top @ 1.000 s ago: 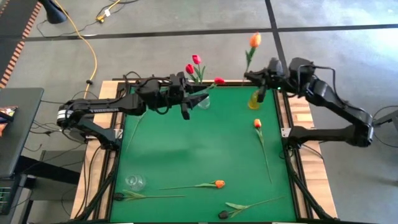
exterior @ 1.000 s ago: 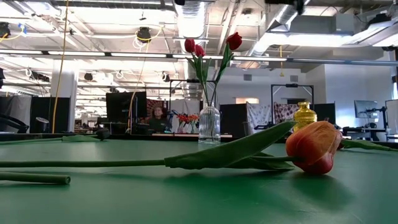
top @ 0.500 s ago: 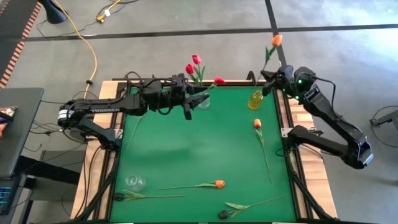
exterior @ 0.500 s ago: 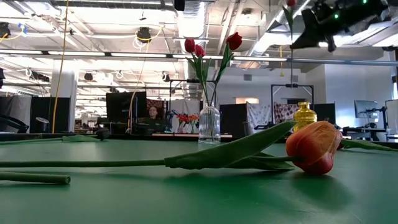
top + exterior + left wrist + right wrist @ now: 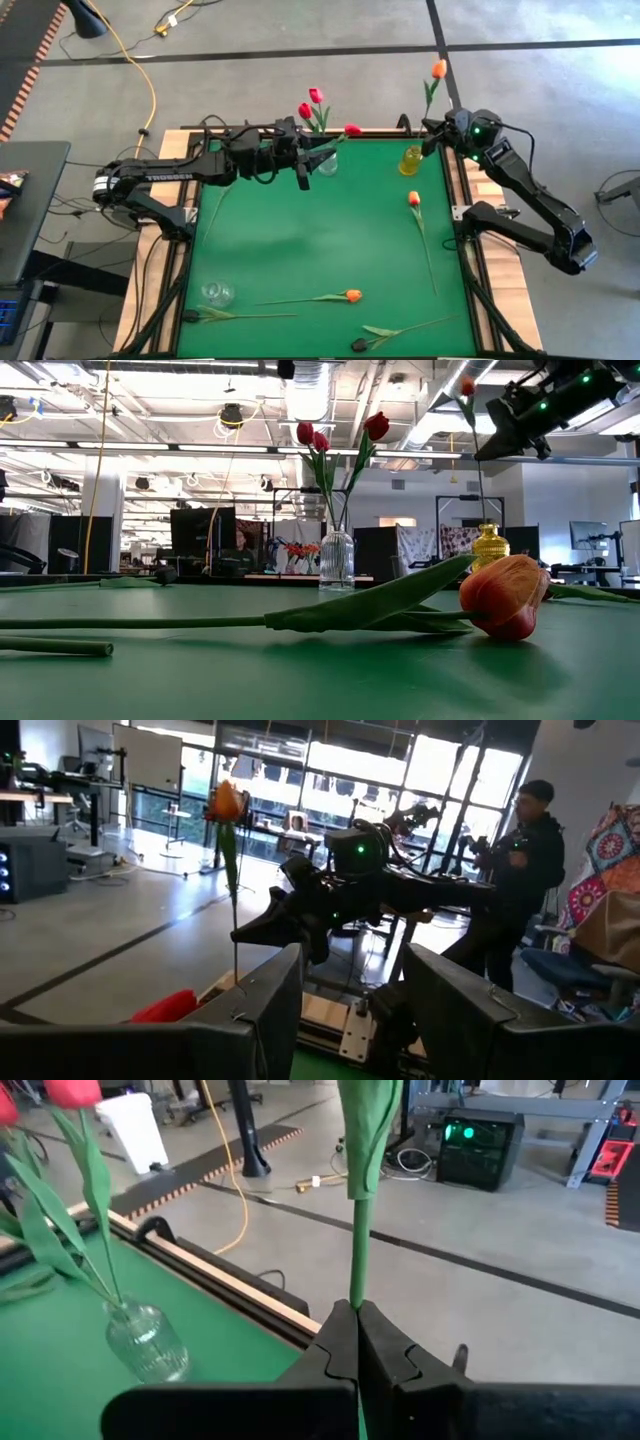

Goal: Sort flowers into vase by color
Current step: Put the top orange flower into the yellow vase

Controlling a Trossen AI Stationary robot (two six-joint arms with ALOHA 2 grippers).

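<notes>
Three red tulips stand upright in a clear glass vase at the far edge of the green mat, one head leaning out to the side. An orange tulip is held upright by its stem above a small yellow vase at the far right. Another orange tulip lies flat near the right edge, its stem running toward the near side. A third orange tulip lies flat toward the near side. Two dark-headed tulips lie along the near edge, one at left beside an empty clear vase.
</notes>
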